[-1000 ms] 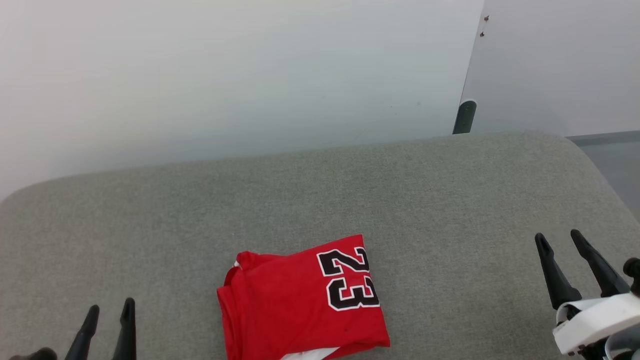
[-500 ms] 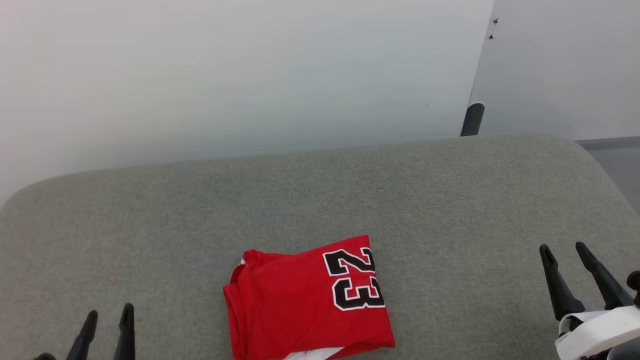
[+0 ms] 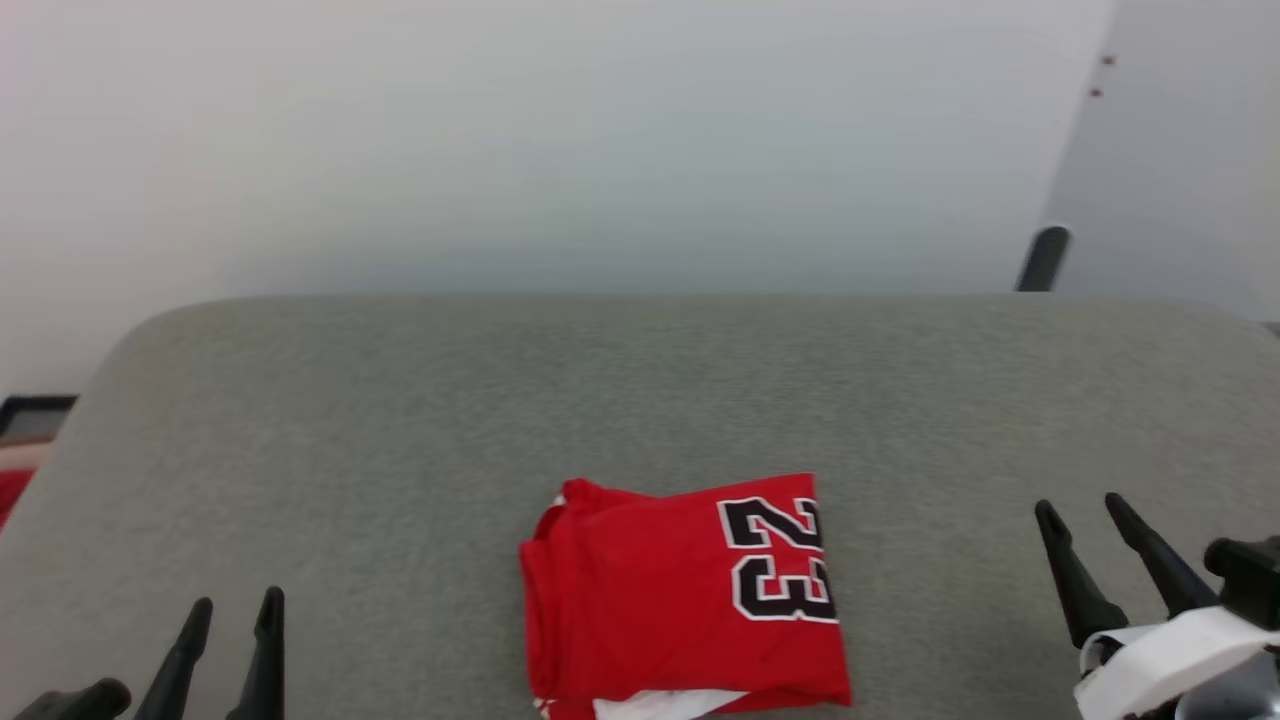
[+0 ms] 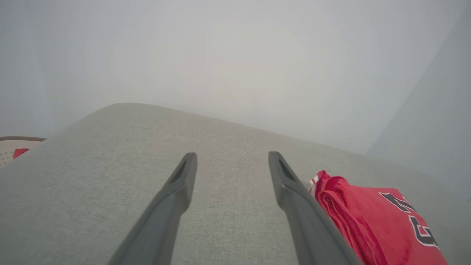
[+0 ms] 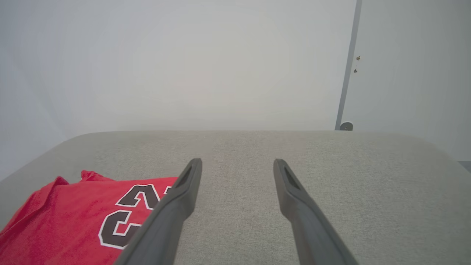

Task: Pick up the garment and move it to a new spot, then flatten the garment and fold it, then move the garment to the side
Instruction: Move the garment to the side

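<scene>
**Head view, with both wrist views.** We show the garment lying as a compact folded rectangle on the grey cushion, at about 6 o'clock in the head view and close to the near edge. The black "23" sits on its 3 o'clock side, and a strip of white panel peeks out along its 6 o'clock edge. The left gripper rests at 7 o'clock and the right gripper at 4 o'clock. On each the two dark fingers are spread wide with nothing between them, and each is well apart from the cloth, as the wrist views also show.

**What has changed.** Over the last second the whole head picture has slid. The dark post and the wall seam now lie further toward 2 o'clock, and the cushion's rounded end has come into view at 9 o'clock, with a small patch of red beyond it. We read this as the camera turning, not as any move of the things. The garment keeps the same fold and the same outline against the cushion, and both claws have stayed spread and empty (neither has closed in on the cloth).

**Meaning for the task.** We judge the fold to be finished and released. What seems left is carrying the garment to the side, and the head's turn toward 9 o'clock may be a look for that spot. The next grasp would need to pinch all layers together, or the fold could slip open.
</scene>
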Available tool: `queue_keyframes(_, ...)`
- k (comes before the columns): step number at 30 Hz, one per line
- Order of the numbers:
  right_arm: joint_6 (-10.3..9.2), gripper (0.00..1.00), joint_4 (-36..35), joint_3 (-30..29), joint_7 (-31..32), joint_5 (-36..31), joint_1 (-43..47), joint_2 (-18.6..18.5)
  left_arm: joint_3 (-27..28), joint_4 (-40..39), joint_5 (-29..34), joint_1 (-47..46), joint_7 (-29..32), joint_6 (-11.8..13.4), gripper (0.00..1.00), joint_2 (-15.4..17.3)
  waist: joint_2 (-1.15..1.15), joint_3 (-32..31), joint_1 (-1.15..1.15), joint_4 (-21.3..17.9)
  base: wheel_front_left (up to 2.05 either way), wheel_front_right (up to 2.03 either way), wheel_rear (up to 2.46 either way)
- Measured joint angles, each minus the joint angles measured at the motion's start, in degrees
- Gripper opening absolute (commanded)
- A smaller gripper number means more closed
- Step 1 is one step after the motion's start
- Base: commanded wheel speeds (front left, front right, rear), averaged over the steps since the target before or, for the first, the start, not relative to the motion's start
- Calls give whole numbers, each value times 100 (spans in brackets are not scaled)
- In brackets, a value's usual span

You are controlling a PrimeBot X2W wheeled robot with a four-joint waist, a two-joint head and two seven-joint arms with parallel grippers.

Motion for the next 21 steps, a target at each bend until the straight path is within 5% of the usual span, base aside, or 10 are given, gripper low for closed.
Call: queue_keyframes(21,0,100,705,189,2564,204,-514,224,-337,-9,-81,-136,85,19,100,-242,0,369,0,1641,0,0,0)
